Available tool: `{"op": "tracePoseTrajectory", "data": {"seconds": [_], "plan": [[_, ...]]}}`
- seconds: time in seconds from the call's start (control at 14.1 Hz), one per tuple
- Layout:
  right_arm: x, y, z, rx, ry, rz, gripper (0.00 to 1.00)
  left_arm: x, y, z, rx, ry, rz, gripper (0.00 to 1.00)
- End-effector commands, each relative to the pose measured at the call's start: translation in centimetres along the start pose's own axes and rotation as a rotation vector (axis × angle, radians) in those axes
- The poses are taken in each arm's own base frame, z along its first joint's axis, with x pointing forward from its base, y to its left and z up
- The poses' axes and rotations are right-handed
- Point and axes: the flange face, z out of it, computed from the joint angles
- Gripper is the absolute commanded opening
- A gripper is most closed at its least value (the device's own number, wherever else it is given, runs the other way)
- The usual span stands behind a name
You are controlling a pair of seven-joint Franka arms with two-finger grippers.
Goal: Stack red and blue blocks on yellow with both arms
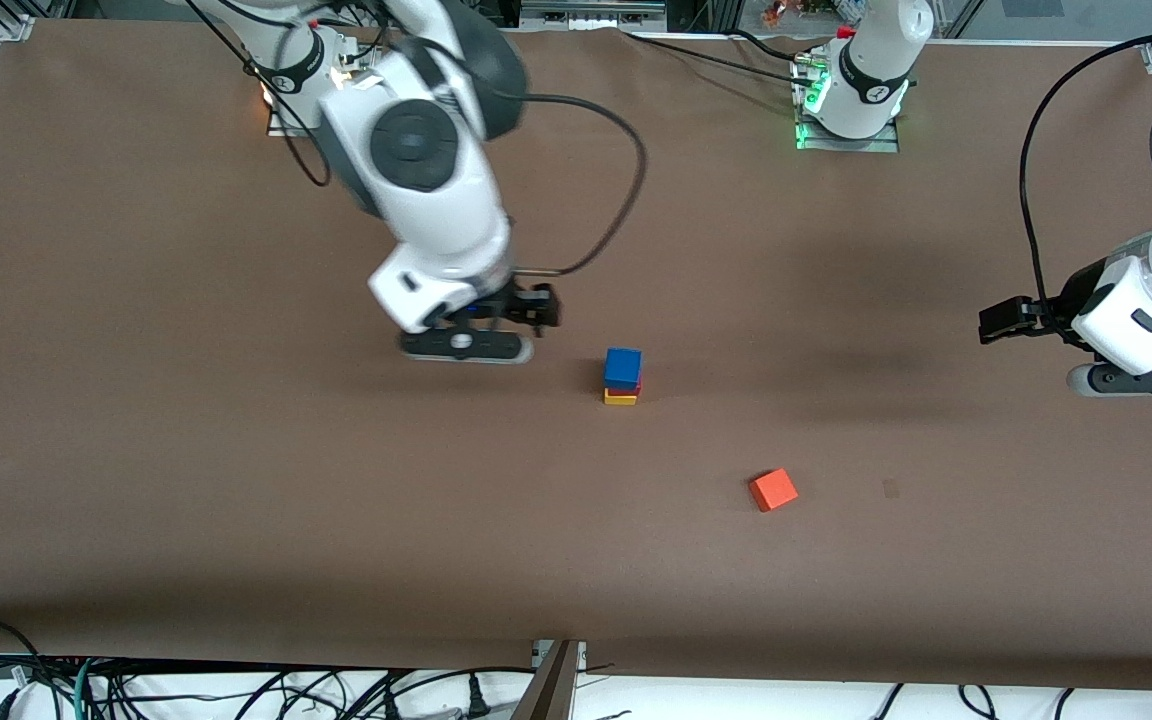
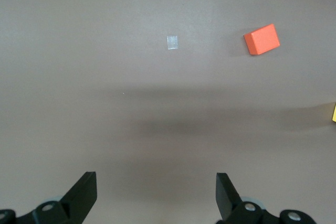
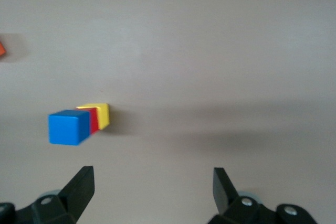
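Observation:
The blue cube sits on top of the red cube, which sits on the yellow cube, as one stack near the table's middle. The right wrist view shows the stack too: blue, red, yellow. My right gripper is open and empty, beside the stack toward the right arm's end, apart from it; it also shows in the right wrist view. My left gripper is open and empty over bare table at the left arm's end, and shows in the left wrist view.
An orange-red cube lies alone, nearer to the front camera than the stack; the left wrist view shows it as well. A small pale mark is on the brown table cover. Cables lie along the table's front edge.

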Motion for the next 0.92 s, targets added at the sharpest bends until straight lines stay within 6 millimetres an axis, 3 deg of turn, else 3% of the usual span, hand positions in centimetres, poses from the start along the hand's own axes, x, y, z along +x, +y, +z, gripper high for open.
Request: {"op": "tracePoseTrajectory", "data": {"seconds": [0.0, 0.07, 0.36, 0.64, 0.85], "plan": [[-1.7, 7.3, -3.3, 0.01, -0.08, -0.049, 1.0, 0.4, 0.1, -0.5, -0.012, 0.009, 0.015, 1.0], [-2.0, 8.9, -4.1, 0.003, -0.099, -0.063, 1.0, 0.4, 0.1, -0.5, -0.012, 0.009, 0.015, 1.0], [-2.6, 19.9, -6.7, 0.008, -0.105, -0.145, 1.0, 0.4, 0.2, -0.5, -0.014, 0.009, 0.016, 1.0], [-2.4, 28.7, -7.5, 0.006, -0.093, -0.206, 1.0, 0.4, -0.1, -0.4, -0.016, 0.007, 0.013, 1.0], [-3.2, 30.6, -8.0, -0.01, -0.051, -0.199, 1.0, 0.6, -0.4, 0.2, -0.018, -0.004, 0.007, 1.0]]}}
